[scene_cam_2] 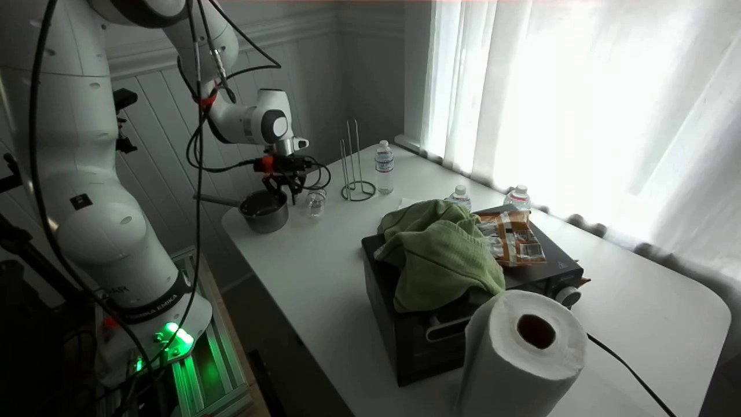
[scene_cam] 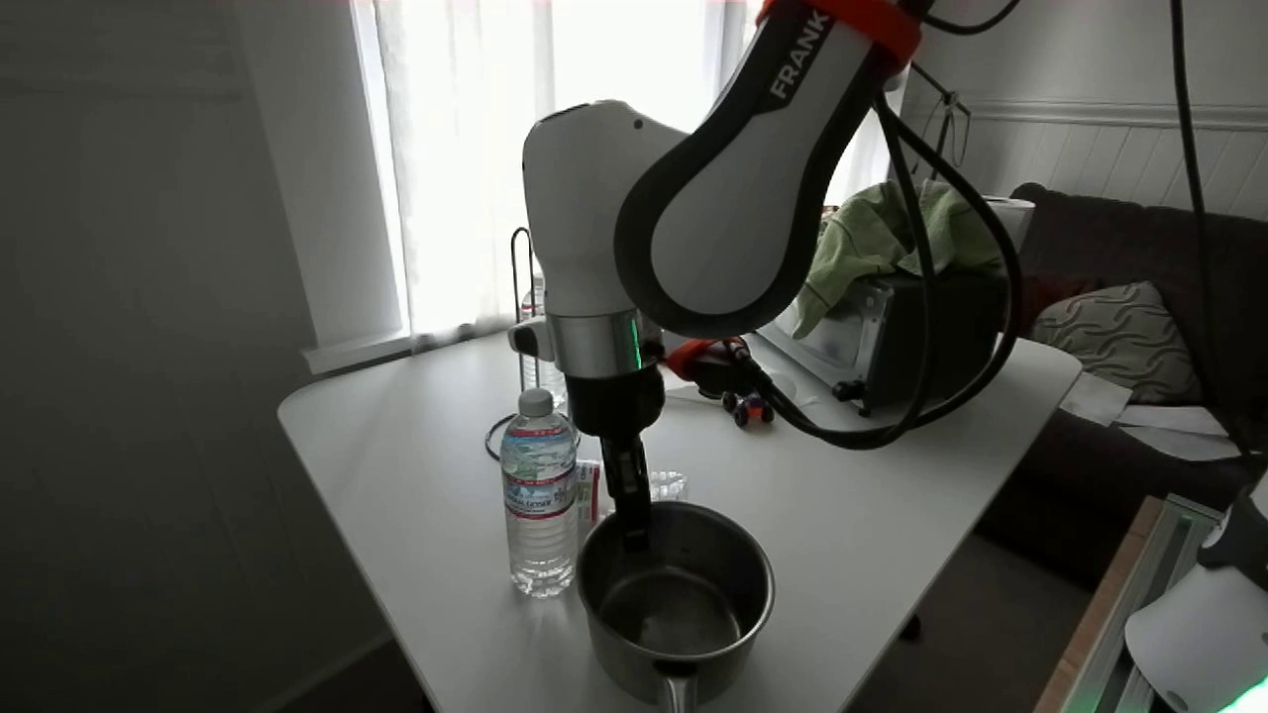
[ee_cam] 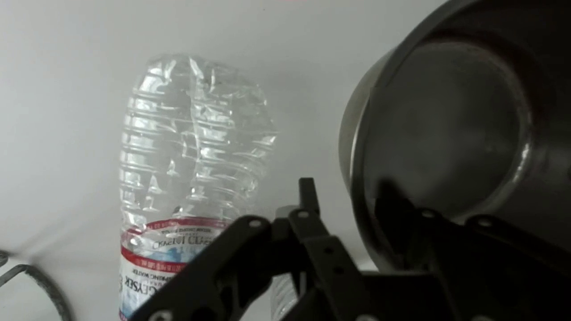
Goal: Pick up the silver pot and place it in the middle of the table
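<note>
Gripper [ee_cam: 349, 194], jaws parted, straddles the rim of the silver pot [ee_cam: 459, 127] on the table [scene_cam_2: 324, 278]

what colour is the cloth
The cloth is green; it shows best in an exterior view.

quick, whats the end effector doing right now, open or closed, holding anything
End effector: open, straddling the wall of the silver pot, not clamped on it and holding nothing.
</note>
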`<state>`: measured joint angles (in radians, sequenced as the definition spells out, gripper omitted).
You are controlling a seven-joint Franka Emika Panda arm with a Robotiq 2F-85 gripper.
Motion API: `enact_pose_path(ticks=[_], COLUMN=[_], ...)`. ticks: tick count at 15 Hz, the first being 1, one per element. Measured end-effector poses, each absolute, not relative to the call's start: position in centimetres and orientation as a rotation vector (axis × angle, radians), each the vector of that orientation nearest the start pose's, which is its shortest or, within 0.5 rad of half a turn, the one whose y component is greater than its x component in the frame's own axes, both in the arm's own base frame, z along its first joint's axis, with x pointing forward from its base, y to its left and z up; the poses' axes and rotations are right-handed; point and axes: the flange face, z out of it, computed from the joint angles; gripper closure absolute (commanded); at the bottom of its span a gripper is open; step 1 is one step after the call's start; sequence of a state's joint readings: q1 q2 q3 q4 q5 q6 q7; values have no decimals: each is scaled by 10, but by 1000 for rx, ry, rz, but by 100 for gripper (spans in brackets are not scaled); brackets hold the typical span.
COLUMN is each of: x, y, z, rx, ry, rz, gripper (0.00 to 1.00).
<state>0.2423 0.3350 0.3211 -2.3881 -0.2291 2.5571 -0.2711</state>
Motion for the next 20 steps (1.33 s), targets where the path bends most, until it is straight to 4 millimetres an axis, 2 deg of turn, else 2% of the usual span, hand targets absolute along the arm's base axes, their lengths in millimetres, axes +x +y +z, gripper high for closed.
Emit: enact_pose_path(ticks=[2, 5, 14, 20], x=[403, 402, 401, 390], y=[269, 269, 270, 268], z=[174, 172, 171, 187], rx=[-2741, -2718, -2693, -2689], ry=[-1570, -1601, -1621, -1562], rz=[222, 234, 233, 217], gripper=[100, 97, 98, 98])
